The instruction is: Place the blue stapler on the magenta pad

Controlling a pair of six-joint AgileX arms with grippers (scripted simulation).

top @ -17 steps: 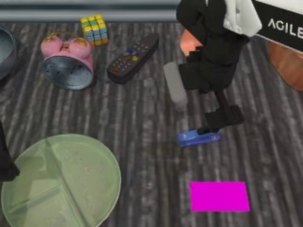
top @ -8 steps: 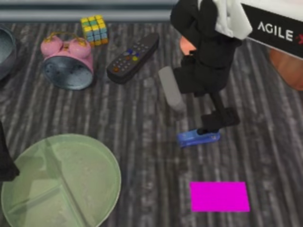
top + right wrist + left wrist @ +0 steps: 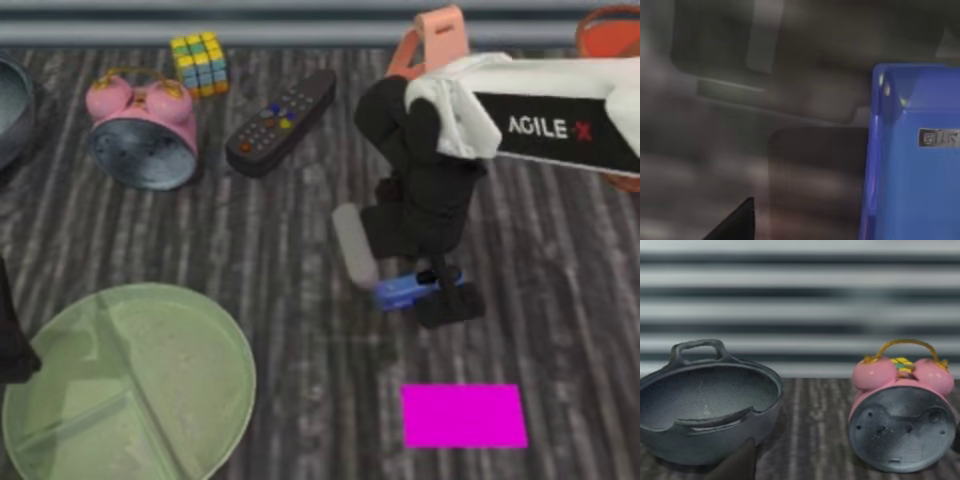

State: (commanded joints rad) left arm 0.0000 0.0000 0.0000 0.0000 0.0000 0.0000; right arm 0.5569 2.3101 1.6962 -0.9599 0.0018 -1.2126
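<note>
The blue stapler (image 3: 400,292) lies on the dark striped table, a short way behind the magenta pad (image 3: 463,415), which is bare. My right gripper (image 3: 434,290) has come down right over the stapler's black end and stands open, with one black finger (image 3: 448,305) on the stapler's near side. In the right wrist view the stapler (image 3: 912,160) fills the right side of the picture very close up, and one dark fingertip (image 3: 740,220) shows apart from it. My left arm (image 3: 10,345) is parked at the table's left edge, and its fingertip (image 3: 737,462) shows low in its own view.
A dark remote (image 3: 280,122), a colour cube (image 3: 200,62), a pink alarm clock (image 3: 140,125) and a dark pot (image 3: 8,110) sit along the back left. A green divided plate (image 3: 130,385) fills the front left. Orange objects (image 3: 440,35) stand behind the right arm.
The right arm has swung forward and lowered, so its gripper went from just behind the stapler to directly over it. The stapler and the pad have not moved.
</note>
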